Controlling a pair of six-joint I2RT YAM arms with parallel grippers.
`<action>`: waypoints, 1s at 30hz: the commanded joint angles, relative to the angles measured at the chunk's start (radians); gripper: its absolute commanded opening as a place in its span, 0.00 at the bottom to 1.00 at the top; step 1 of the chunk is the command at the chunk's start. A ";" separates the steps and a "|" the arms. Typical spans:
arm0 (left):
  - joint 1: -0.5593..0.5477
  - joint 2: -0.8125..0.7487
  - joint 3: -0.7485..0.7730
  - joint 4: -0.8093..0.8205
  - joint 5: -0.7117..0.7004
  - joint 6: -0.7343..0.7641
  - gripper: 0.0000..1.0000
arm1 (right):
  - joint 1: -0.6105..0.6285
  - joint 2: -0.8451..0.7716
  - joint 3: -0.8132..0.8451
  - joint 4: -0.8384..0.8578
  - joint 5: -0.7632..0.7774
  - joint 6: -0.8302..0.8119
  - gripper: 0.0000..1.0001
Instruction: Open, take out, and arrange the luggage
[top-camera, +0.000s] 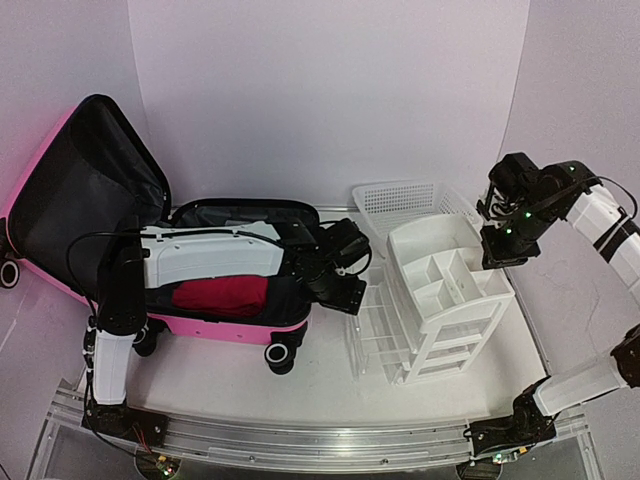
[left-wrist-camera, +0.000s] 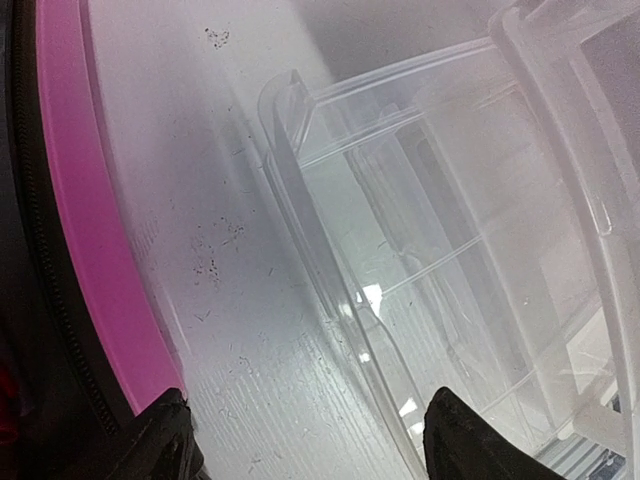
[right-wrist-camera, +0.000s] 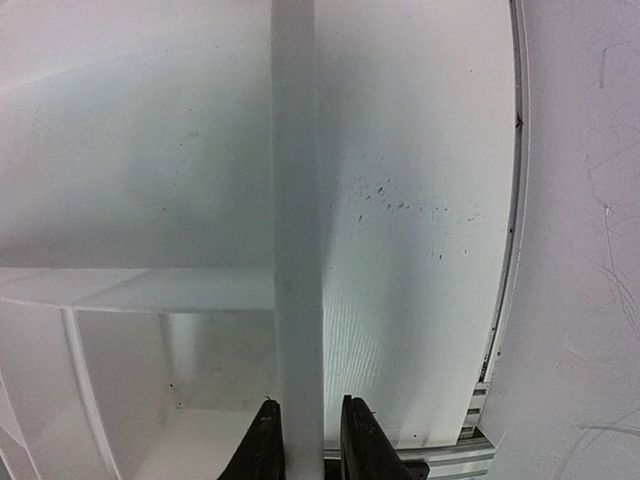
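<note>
— Where do we see the luggage (top-camera: 220, 327)?
— At the left of the table (top-camera: 230, 385), lying open with its lid raised. A narrow bare strip separates its pink edge from the clear drawer (top-camera: 375, 325).
— And the pincers?
— The left gripper (left-wrist-camera: 310, 450) hangs released over that strip. The right gripper (right-wrist-camera: 305, 440) is clenched on the upper edge of a wall of the white organizer (top-camera: 450, 290).

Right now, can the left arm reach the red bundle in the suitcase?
Probably yes: the suitcase is open, the red bundle lies uncovered, and the left gripper, past its rim, is open.
</note>
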 joint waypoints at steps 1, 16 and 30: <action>0.008 -0.073 -0.007 -0.078 -0.040 0.057 0.81 | -0.011 -0.026 -0.022 -0.033 0.111 0.009 0.21; 0.232 -0.355 -0.081 -0.039 0.081 0.369 1.00 | -0.011 -0.045 -0.030 -0.026 0.023 -0.034 0.24; 0.719 -0.159 -0.085 -0.005 0.445 0.343 0.94 | -0.011 -0.081 -0.035 -0.022 0.003 -0.031 0.24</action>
